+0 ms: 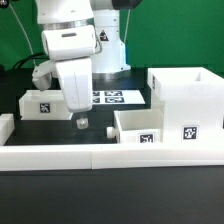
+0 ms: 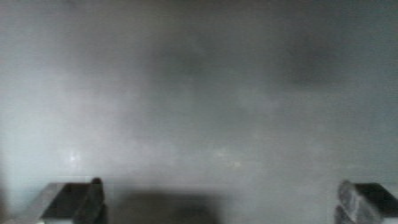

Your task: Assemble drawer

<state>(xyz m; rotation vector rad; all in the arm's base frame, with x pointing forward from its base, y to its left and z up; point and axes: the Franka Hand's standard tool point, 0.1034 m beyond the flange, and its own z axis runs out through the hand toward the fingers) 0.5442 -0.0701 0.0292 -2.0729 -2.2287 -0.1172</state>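
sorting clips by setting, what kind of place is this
Most likely a robotics lab test bench: a robot arm's gripper hangs over a black table, a marker board of printed tags lies on it, and a green backdrop hangs behind.

A green backdrop (image 1: pixel 14 30) stands behind the scene. The worktop (image 1: pixel 110 200) is black and matte, under soft, even light. A long low white rail (image 1: pixel 60 153) runs across its near side from the exterior view's left to its right. The marker board (image 1: pixel 118 97) lies flat farther back. In the wrist view a blurred grey surface (image 2: pixel 196 100) fills the picture, paler in patches.
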